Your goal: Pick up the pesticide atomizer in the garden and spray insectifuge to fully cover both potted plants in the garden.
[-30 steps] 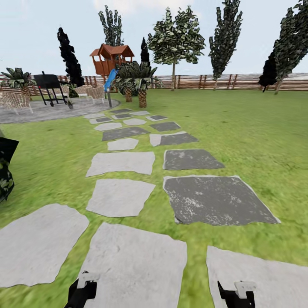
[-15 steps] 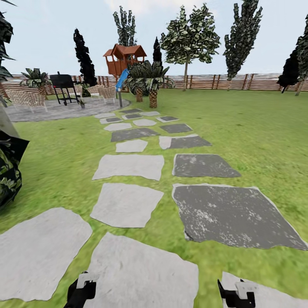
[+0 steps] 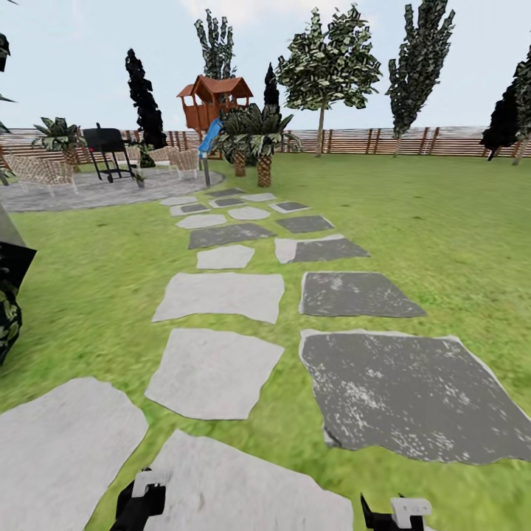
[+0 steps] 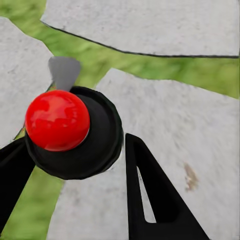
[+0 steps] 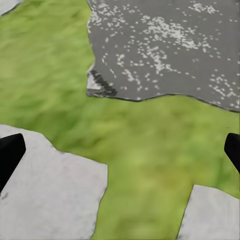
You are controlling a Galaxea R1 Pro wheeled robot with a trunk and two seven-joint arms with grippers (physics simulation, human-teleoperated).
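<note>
Travel is the step in hand, as you can judge from the stepping stones [image 3: 221, 295] running ahead across the lawn [image 3: 442, 236] from 6 o'clock up toward 11 o'clock, where the grey patio [image 3: 88, 193] lies with a grill [image 3: 107, 144] and chairs [image 3: 37, 171]. The spray bottle is in your left claw, but the two small potted plants cannot be made out from here; they may be near the patio, but at this range you cannot tell. Your left claw [image 3: 140, 501] sits low at 7 o'clock and your right claw [image 3: 398, 512] at 5 o'clock. In the right wrist view the two black fingertips [image 5: 10, 155] stand far apart with nothing between them, over grass and stone. In the left wrist view the fingers [image 4: 155, 200] grip the spray bottle; a black disc with a red ball [image 4: 57, 120] shows between them, the top of the bottle. Next you need to roll on along the path and carry the bottle to the plants. Room is wide to 3 o'clock; a dark bush [image 3: 11, 295] crowds the edge at 9 o'clock, and the palms [image 3: 254, 136] and fence [image 3: 383, 140] stand far off at 12.
</note>
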